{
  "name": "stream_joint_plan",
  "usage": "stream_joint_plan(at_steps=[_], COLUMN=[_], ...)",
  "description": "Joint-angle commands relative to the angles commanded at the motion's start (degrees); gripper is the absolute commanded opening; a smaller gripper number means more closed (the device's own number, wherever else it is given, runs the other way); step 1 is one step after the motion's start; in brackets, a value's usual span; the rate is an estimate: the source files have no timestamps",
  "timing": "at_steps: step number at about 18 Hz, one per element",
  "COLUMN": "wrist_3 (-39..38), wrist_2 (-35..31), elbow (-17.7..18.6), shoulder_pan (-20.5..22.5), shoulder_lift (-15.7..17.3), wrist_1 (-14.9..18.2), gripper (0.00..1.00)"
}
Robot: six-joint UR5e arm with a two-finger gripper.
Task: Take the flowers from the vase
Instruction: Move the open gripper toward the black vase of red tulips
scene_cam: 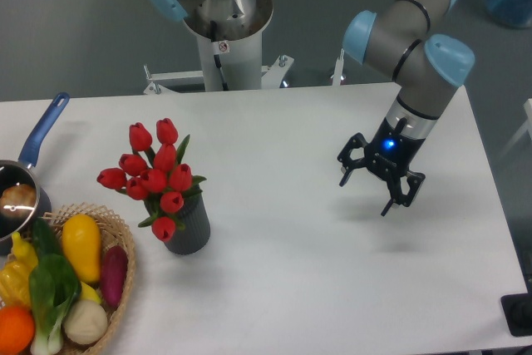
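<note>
tool (372,186) released, right of centre, above tabletop (291,272) | flowers (156,174) well apart at left, upright in vase (188,227) | reach leftward needed

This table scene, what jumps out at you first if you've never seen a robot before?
The red flowers catch the eye first, a bright bunch standing in a short dark vase on the left of the white table. Next is the grey and blue robot arm on the right, its black hand open above the bare tabletop, well apart from the flowers.
</note>
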State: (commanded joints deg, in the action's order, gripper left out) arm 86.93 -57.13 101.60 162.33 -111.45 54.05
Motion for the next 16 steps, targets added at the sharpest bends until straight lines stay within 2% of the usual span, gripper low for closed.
stream_joint_plan(at_steps=[9,13,16], wrist_3=[-0.44,-0.44,-0.44], wrist_2=[-0.18,1.05,4.82], elbow=[0.52,0.70,0.88], shoulder_pan=[-1.23,-3.78,-5.45], shoulder_lift=[1.93,4.12,6.14], wrist_1=[1.58,6.23,10.88], gripper=[1.00,1.00,1.00])
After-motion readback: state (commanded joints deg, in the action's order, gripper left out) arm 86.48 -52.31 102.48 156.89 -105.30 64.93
